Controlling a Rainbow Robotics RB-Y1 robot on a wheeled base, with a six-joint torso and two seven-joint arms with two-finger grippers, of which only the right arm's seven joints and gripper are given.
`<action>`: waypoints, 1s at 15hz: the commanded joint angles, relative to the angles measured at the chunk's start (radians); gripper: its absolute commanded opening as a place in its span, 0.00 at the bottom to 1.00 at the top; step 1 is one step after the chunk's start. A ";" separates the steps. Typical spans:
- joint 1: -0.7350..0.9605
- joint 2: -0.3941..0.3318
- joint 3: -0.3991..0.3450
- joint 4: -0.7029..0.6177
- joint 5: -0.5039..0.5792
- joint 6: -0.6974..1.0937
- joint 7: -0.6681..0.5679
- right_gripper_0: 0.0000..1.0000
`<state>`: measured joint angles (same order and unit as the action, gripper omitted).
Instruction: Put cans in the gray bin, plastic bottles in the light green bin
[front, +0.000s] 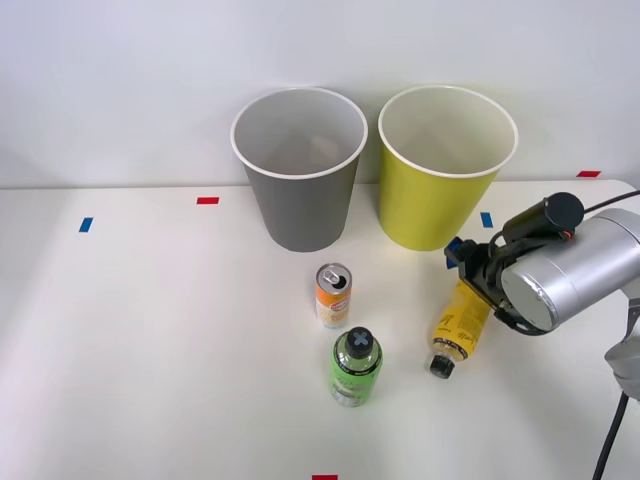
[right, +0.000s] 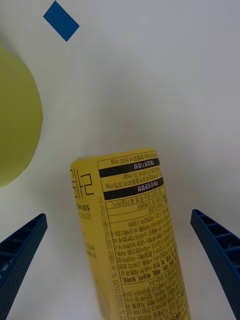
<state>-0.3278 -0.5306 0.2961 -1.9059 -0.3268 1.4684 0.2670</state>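
White tabletop (front: 150, 330) all around, pale wall behind, and a scatter of small tape marks: a blue mark (front: 86, 225) and a red mark (front: 207, 200) off to the robot's left, and another red mark (front: 324, 477) at the near edge.

At the back stand the two buckets side by side: the gray bin (front: 300, 168) on the left, the light green bin (front: 445, 165) on the right, both upright and both showing pale insides. In front of the gray bin, the orange-and-white can (front: 333, 295) stands upright, pull-tab top facing up. Just nearer than that, the green bottle (front: 356, 366) stands with its dark cap toward the camera.

Over on the right, the yellow bottle (front: 459, 328) lies on its side on the table, cap pointing toward the near edge, its base toward the light green bin. The right arm comes in over it, and the right gripper (right: 120, 250) is spread wide, one blue ribbed finger (right: 22, 255) on each side of the bottle's printed body (right: 135, 240) with clear gaps both ways. Nothing is grasped; the bottle rests between the fingers.
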 joint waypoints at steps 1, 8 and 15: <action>-0.033 0.014 0.005 0.062 0.009 0.000 0.008 1.00; -0.046 0.026 0.049 0.102 0.069 0.000 0.012 1.00; -0.050 0.067 0.064 0.165 0.133 -0.022 0.020 1.00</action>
<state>-0.3762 -0.4730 0.3603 -1.7561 -0.2047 1.4584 0.2847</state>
